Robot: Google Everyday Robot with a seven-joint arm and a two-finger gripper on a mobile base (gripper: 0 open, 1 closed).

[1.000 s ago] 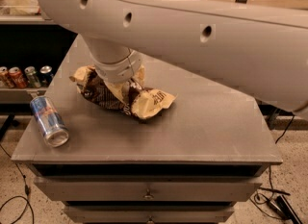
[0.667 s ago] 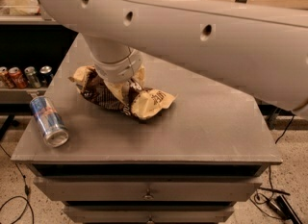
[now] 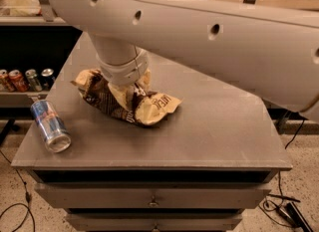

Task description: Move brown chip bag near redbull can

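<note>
The brown chip bag [image 3: 107,101] lies crumpled on the grey cabinet top [image 3: 214,131], left of centre, with a cream-yellow end [image 3: 154,107] pointing right. My gripper [image 3: 124,90] comes straight down onto the middle of the bag; the white wrist [image 3: 121,66] hides most of it. The redbull can [image 3: 50,126] lies on its side near the front left corner of the top, silver top towards me, a short gap to the left of the bag.
My large white arm [image 3: 209,32] spans the upper view from top left to right. A row of small cans [image 3: 25,79] stands on a dark shelf at the far left. Drawers [image 3: 154,198] front the cabinet. Cables [image 3: 286,211] lie on the floor.
</note>
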